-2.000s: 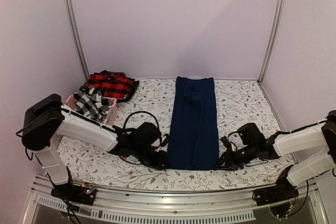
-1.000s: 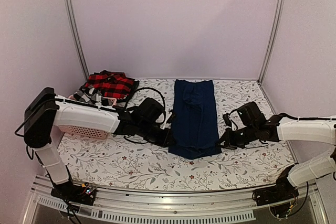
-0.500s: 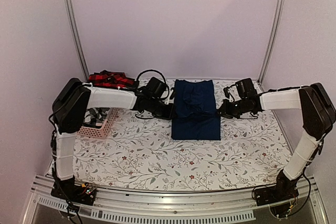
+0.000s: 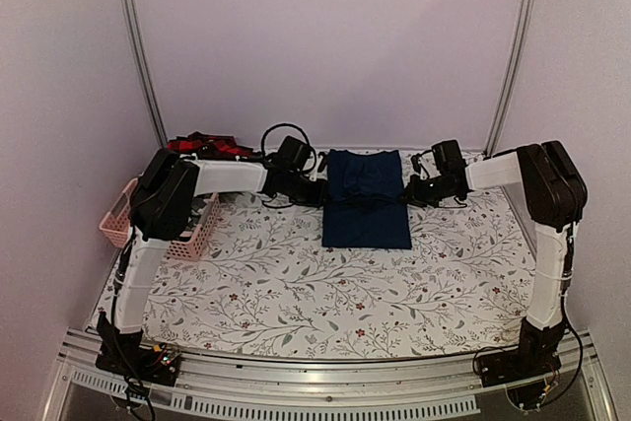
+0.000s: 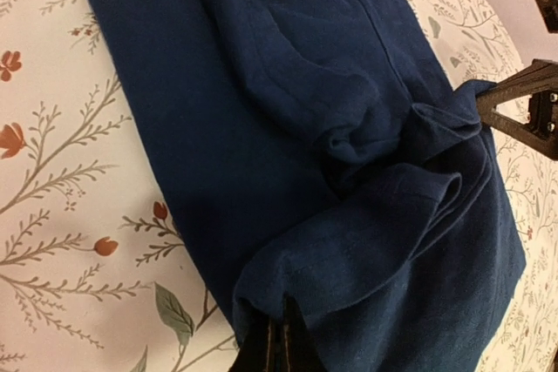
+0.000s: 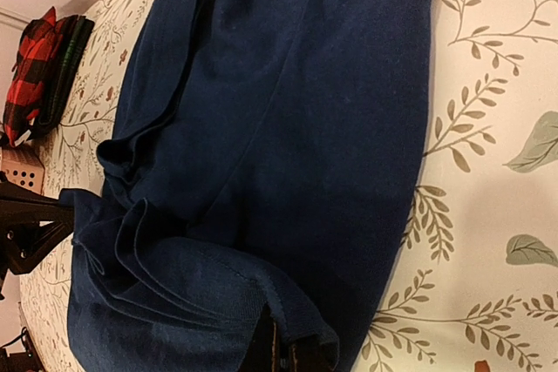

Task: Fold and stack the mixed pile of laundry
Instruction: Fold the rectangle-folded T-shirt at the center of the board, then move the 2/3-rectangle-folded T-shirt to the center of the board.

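Navy blue shirt [image 4: 366, 214], doubled, at the far middle of the floral table [image 4: 296, 288]. Left gripper [image 4: 322, 195] and right gripper [image 4: 407, 195] each clamped on a corner of the upper layer. Best lowered level, kept taut, released together, edges squared. Long axis near-to-far; fold toward the arm bases, free ends toward the back wall.

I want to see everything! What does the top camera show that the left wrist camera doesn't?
Only the top view shows the pink basket and the red-and-black plaid piece. Only the left wrist view shows, up close, the left gripper shut on a bunched fold of the navy shirt. Both show the shirt, the flowered table and the right gripper holding the shirt's other side.
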Robot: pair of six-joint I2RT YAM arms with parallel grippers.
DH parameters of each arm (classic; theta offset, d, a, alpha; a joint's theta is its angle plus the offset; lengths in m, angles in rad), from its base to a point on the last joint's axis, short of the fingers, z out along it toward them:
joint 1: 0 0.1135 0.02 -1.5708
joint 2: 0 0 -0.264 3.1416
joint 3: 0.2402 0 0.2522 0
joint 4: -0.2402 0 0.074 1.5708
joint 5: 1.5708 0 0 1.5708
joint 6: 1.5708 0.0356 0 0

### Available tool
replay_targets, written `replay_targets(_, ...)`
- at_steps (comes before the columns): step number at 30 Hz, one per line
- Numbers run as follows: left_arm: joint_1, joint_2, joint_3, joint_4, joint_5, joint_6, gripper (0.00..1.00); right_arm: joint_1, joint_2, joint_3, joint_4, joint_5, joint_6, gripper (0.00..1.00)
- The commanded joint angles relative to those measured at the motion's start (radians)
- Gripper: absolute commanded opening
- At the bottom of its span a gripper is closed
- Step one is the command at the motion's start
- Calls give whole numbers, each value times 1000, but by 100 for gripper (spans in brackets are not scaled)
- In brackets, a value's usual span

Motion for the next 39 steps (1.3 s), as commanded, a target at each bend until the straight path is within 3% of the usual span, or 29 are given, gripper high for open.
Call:
replay_targets(1,20,24,41,20,7,17,0,-20,31,49,13,-7,-26,0)
replay_targets(7,35,54,74,23,15,23,2,-30,55,86,4,-13,-30,0)
replay_targets(9,40,64,81,25,11,26,16,-33,59,94,3,-12,-32,4)
replay_targets(12,58,37,63,24,21,30,48,-43,32,105,-39,17,-36,26)
replay_targets(14,70,-38,-35,40,2,27,61,-64,-14,76,-63,23,-40,43)
replay_targets(16,88,-152,-187,129,7,9,68,-82,-98,6,-69,21,-36,51)
replay_targets(22,107,-399,-578,319,175,-43,70,-87,-346,-296,-28,-94,-30,52)
replay_targets(26,83,-456,-758,475,270,-52,64,-79,-432,-497,85,-182,16,47)
replay_targets(32,23,-398,-793,554,316,-20,48,-36,-394,-561,142,-214,19,40)
replay_targets(39,-26,-288,-728,590,326,-6,45,-23,-291,-543,173,-225,12,40)
